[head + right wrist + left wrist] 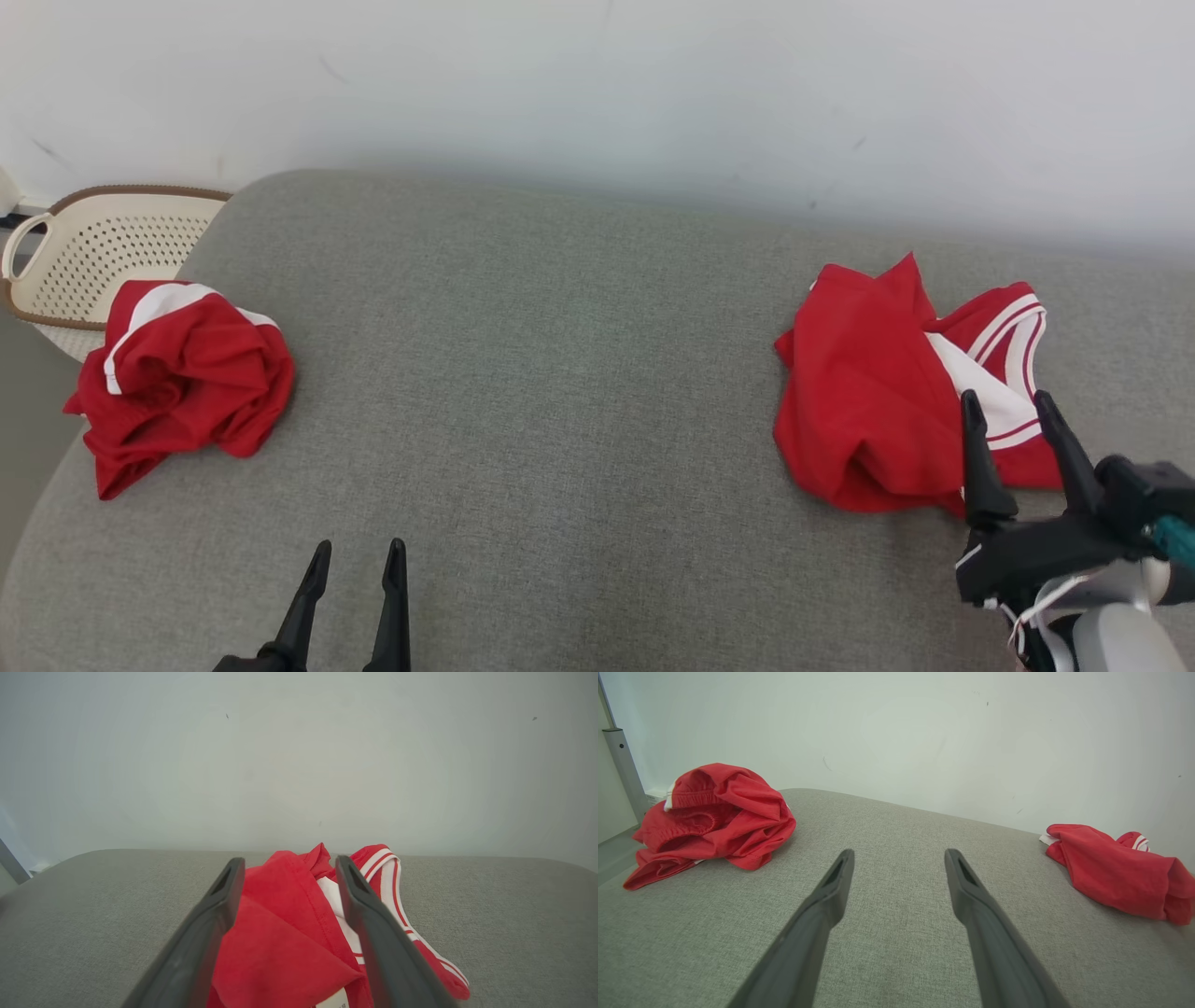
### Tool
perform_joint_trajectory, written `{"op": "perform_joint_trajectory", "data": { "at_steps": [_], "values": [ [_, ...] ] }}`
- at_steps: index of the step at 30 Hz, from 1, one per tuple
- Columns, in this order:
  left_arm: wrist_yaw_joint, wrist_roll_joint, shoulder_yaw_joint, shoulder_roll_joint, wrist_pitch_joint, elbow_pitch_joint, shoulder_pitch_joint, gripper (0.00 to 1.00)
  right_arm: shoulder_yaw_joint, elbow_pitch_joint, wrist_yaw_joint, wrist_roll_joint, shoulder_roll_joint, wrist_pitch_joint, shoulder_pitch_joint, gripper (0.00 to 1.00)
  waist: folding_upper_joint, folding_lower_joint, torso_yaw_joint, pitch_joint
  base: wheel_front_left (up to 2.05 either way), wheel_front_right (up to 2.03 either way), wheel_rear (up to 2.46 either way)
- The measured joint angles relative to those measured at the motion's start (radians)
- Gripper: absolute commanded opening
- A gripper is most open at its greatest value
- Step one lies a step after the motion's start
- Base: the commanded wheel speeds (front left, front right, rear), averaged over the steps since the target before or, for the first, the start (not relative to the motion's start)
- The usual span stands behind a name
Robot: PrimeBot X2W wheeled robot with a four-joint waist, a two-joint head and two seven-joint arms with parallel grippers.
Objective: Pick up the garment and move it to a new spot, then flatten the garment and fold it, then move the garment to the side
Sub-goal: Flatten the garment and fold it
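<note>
Right gripper (1008,399) spread wide just over the red shirt (859,411), white tag (332,1000) between its fingers unreadable, left gripper (358,551) parted above grey cushion (560,373).

Two red garments (182,378) (864,411), one cream basket (93,252)

Cream perforated basket (93,247) with brown rim and loop handle, just past the grey fabric cushion's (560,392) far left corner. Pale scuffed wall (597,84) behind. Grey post (622,765) at left.
</note>
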Motion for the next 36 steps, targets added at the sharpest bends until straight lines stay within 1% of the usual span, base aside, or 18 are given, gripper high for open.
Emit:
{"op": "perform_joint_trajectory", "data": {
  "at_steps": [3, 6, 15, 16, 25, 26, 29, 30, 31, 32, 36],
  "values": [
    [-0.002, 0.0, -0.002, 0.0, 0.0, 0.002, -0.004, 1.0, -0.019, 0.073, 0.0, 0.0, -0.022, 0.02, -0.053, 1.0, 0.0, 0.0, 0.008, 0.004, 0.0, 0.0, 0.0],
    [-0.003, 0.0, -0.004, 0.0, 0.0, 0.004, -0.011, 1.0, -0.03, 0.175, 0.0, 0.01, -0.038, 0.045, -0.114, 1.0, 0.0, 0.0, 0.016, 0.01, 0.0, 0.0, 0.0],
    [-0.011, -0.003, -0.014, 0.0, 0.0, 0.011, -0.037, 1.0, -0.01, 0.522, 0.0, 0.032, -0.095, 0.076, -0.303, 1.0, 0.0, 0.0001, 0.044, 0.041, 0.0, 0.0, 0.0],
    [-0.011, -0.003, -0.014, 0.0, 0.0, 0.011, -0.037, 1.0, -0.01, 0.522, 0.0, 0.032, -0.095, 0.076, -0.303, 1.0, 0.0, 0.0001, 0.044, 0.041, 0.0, 0.0, 0.0],
    [-0.01, -0.008, -0.013, 0.0, 0.0, 0.014, -0.052, 1.0, 0.03, 0.796, 0.0, 0.066, -0.119, 0.076, -0.431, 1.0, 0.0, 0.0001, 0.07, 0.07, 0.0, 0.0, 0.0],
    [-0.01, -0.008, -0.013, 0.0, 0.0, 0.014, -0.052, 1.0, 0.03, 0.796, 0.0, 0.066, -0.119, 0.076, -0.431, 1.0, 0.0, 0.0001, 0.07, 0.07, 0.0, 0.0, 0.0],
    [-0.005, -0.009, -0.012, 0.0, 0.0, 0.013, -0.054, 1.0, 0.049, 0.868, 0.0, 0.075, -0.126, 0.072, -0.455, 1.0, 0.0, 0.0001, 0.07, 0.076, 0.0, 0.0, 0.0],
    [-0.003, -0.01, -0.012, 0.0, 0.0, 0.013, -0.054, 1.0, 0.056, 0.883, 0.0, 0.079, -0.125, 0.072, -0.458, 0.7, 0.0, 0.0001, 0.07, 0.078, 0.0, 0.0, 0.0],
    [-0.003, -0.011, -0.012, 0.0, 0.0, 0.013, -0.054, 1.0, 0.063, 0.898, 0.0, 0.082, -0.124, 0.072, -0.465, 0.27, 0.0, 0.0, 0.069, 0.08, 0.0, 0.0, 0.0],
    [-0.002, -0.011, -0.012, 0.0, 0.0, 0.013, -0.055, 1.0, 0.068, 0.907, 0.0, 0.089, -0.125, 0.07, -0.472, 0.0, 0.0001, 0.0001, 0.069, 0.082, 0.0, 0.0, 0.0],
    [-0.002, -0.012, -0.011, 0.0, 0.0, 0.013, -0.058, 1.0, 0.087, 0.936, 0.0, 0.103, -0.127, 0.036, -0.493, 0.0, 0.0, 0.0001, 0.065, 0.087, 0.0, 0.0, 0.0]
  ]
}}
